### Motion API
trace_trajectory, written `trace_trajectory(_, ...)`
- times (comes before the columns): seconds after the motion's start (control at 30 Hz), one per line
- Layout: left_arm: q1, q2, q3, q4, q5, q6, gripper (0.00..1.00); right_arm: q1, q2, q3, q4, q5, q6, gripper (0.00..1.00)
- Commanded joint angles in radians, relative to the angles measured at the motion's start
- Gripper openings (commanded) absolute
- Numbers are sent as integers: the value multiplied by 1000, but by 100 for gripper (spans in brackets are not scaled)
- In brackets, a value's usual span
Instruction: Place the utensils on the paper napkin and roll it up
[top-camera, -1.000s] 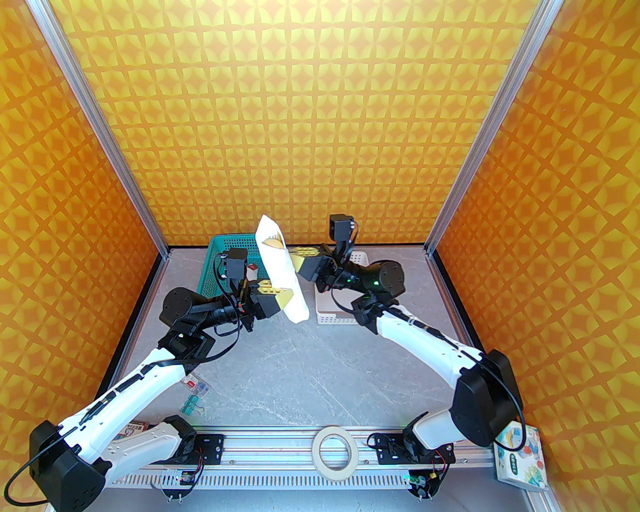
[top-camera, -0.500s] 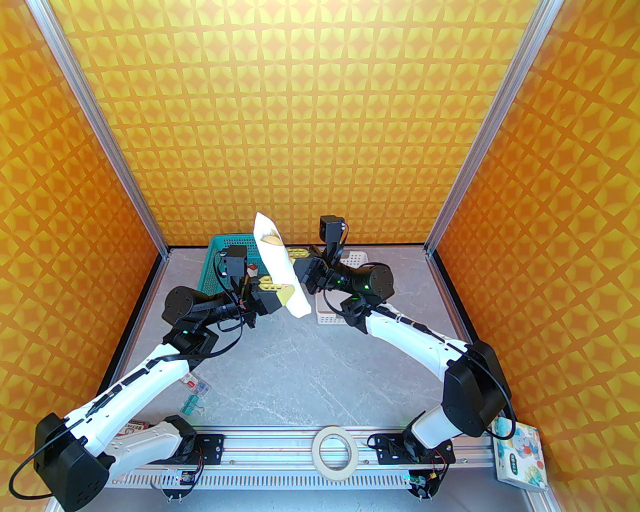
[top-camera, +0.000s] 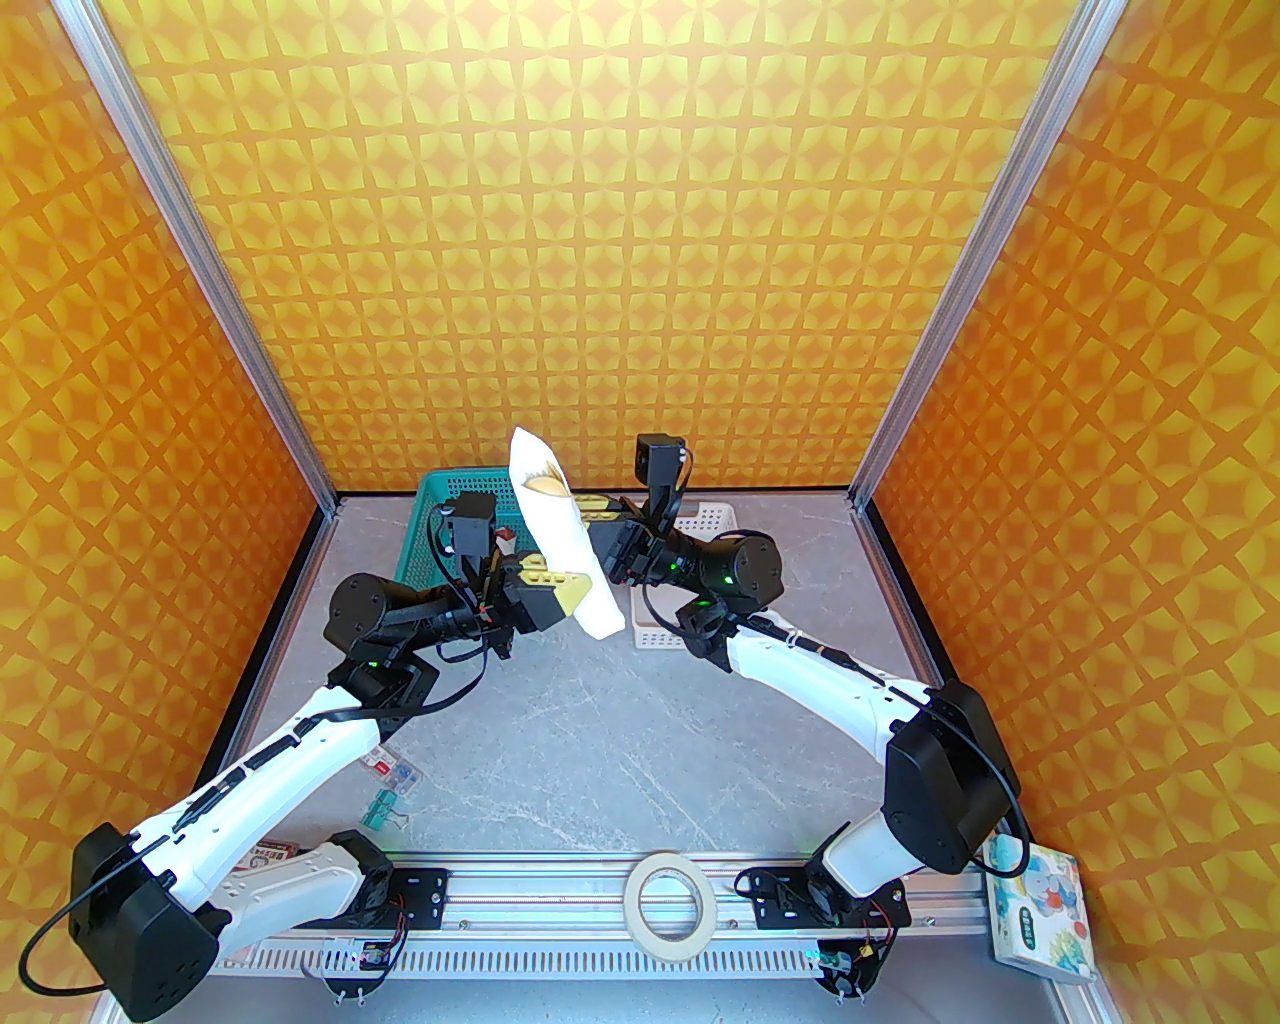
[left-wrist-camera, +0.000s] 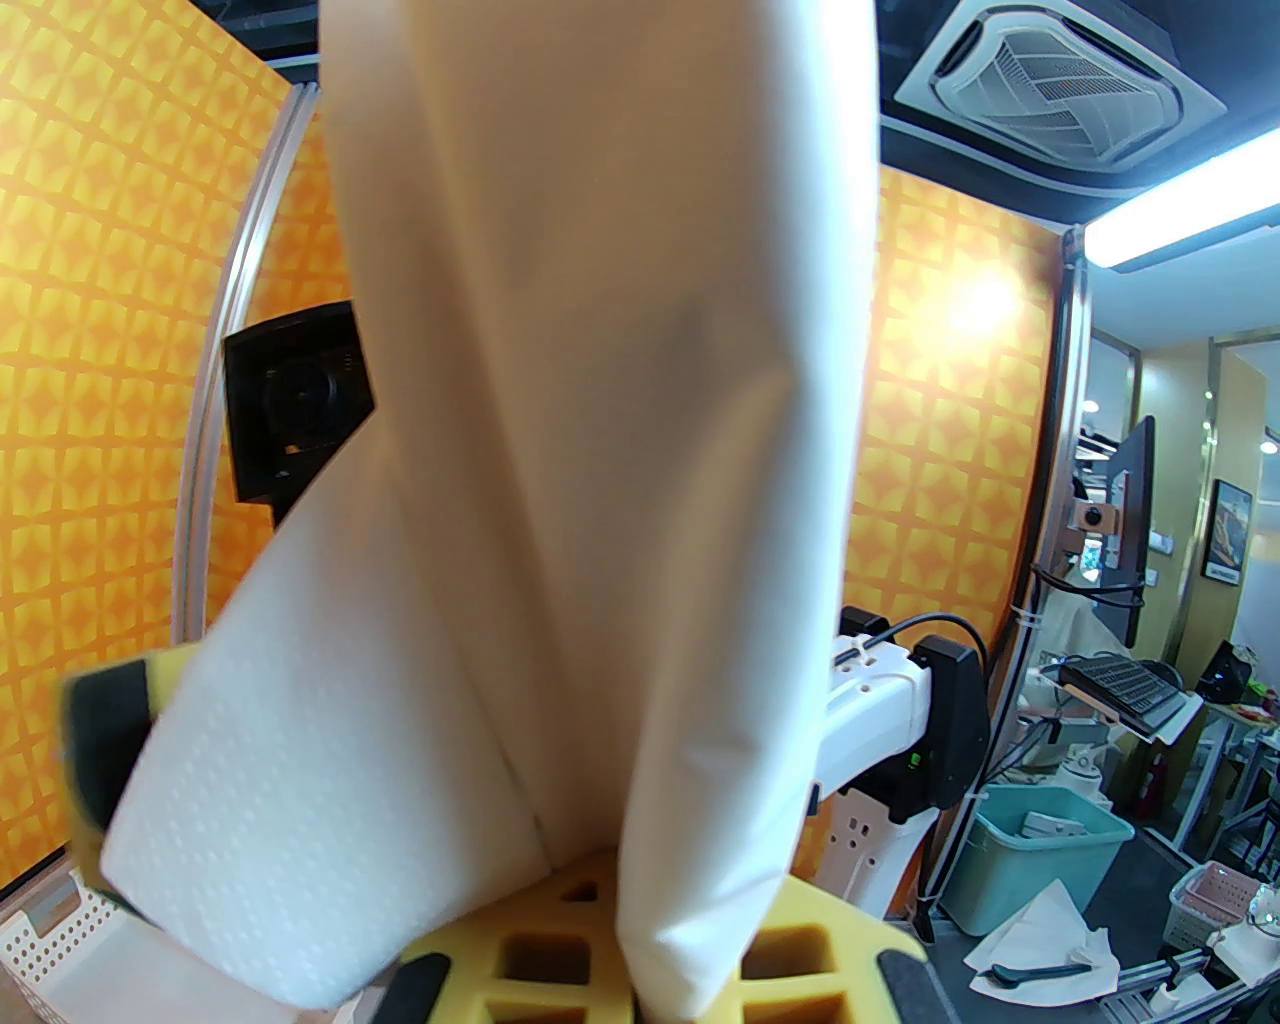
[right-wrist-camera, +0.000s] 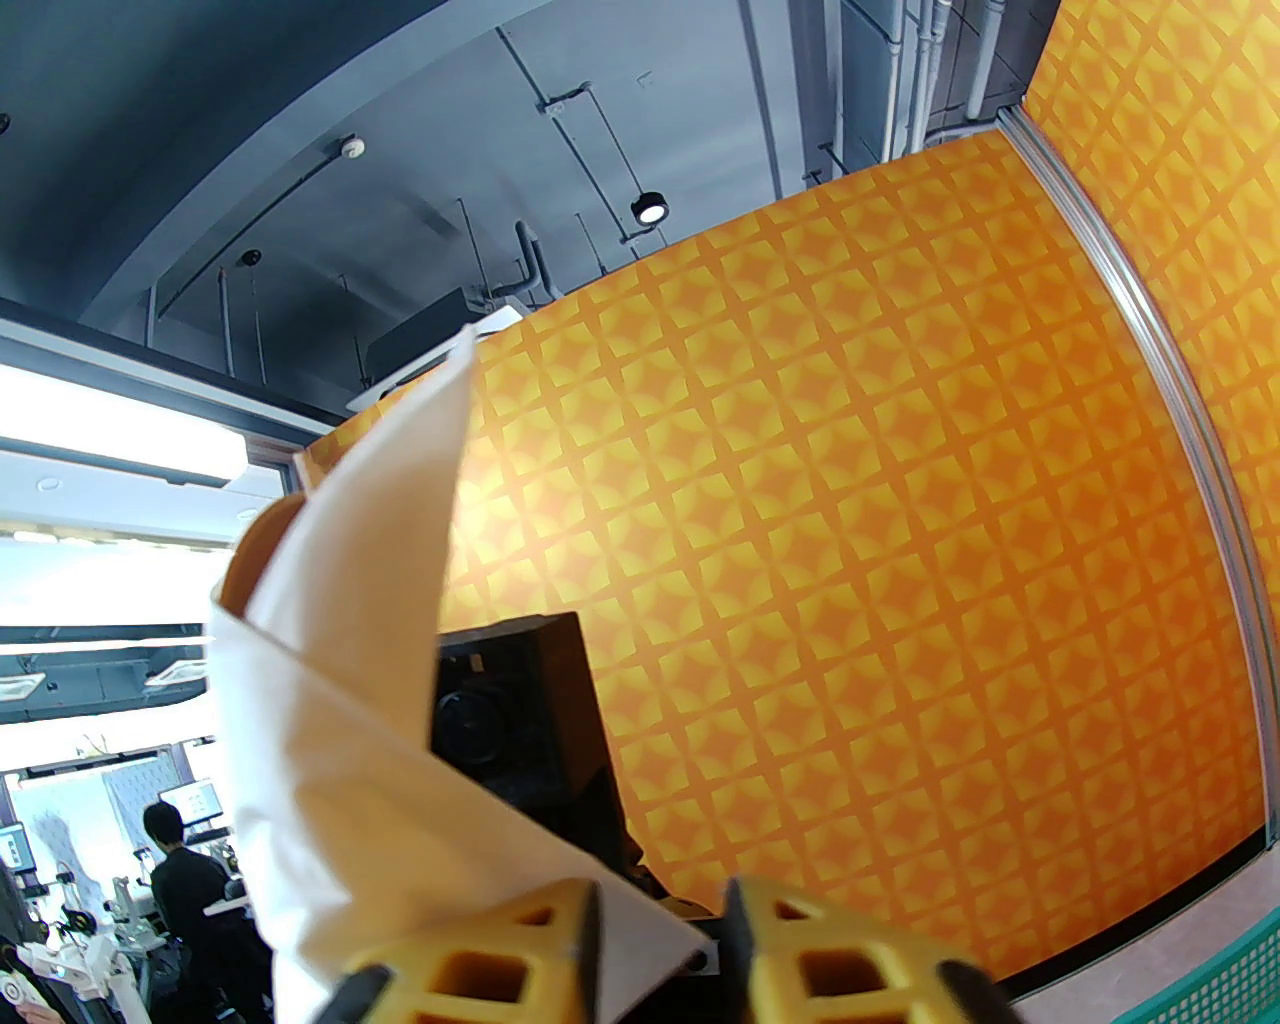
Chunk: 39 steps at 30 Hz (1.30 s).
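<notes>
The paper napkin (top-camera: 565, 545) is a white roll held tilted in the air above the table's back middle. A tan spoon bowl (top-camera: 546, 485) of the utensils peeks from its upper open end; the fork is hidden inside. My left gripper (top-camera: 572, 592) is shut on the roll's lower part, and in the left wrist view the napkin (left-wrist-camera: 560, 450) rises from between the left gripper's (left-wrist-camera: 400, 860) yellow fingers. My right gripper (top-camera: 597, 522) is at the roll's middle from the right. In the right wrist view the right gripper (right-wrist-camera: 660, 905) is open, a napkin (right-wrist-camera: 330, 720) corner reaching into the gap.
A green basket (top-camera: 432, 525) stands at the back left, behind the left wrist. A white perforated basket (top-camera: 712, 518) lies under the right arm. Binder clips (top-camera: 385, 808) and small packets lie near the left arm. A tape roll (top-camera: 668, 905) rests on the front rail, a printed box (top-camera: 1035, 915) at the front right.
The right gripper's jaws are open at the roll. The right arm has shifted slightly left, and the roll has barely moved, with the left gripper still holding it.
</notes>
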<state>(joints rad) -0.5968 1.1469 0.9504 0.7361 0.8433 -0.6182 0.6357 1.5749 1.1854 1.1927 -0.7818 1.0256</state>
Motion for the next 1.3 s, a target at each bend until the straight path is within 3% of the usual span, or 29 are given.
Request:
trace_trajectory(0.0,-10,13,22,-24,4,20,0,22,13,-12,-5,-7,-4,34)
trace_trajectory(0.73,-9,13,10,-18,-15,26,0,3,80,-39,-134,41,-80,53)
trace_trajectory(1.07,-7,3,1,-35,-38,40,0,-171,19,-226,-167,85,-119,62)
trace_trajectory(1.27,11,-20,-6,-121,-87,77,0,-268,-164,-375,-335,88,-268,73)
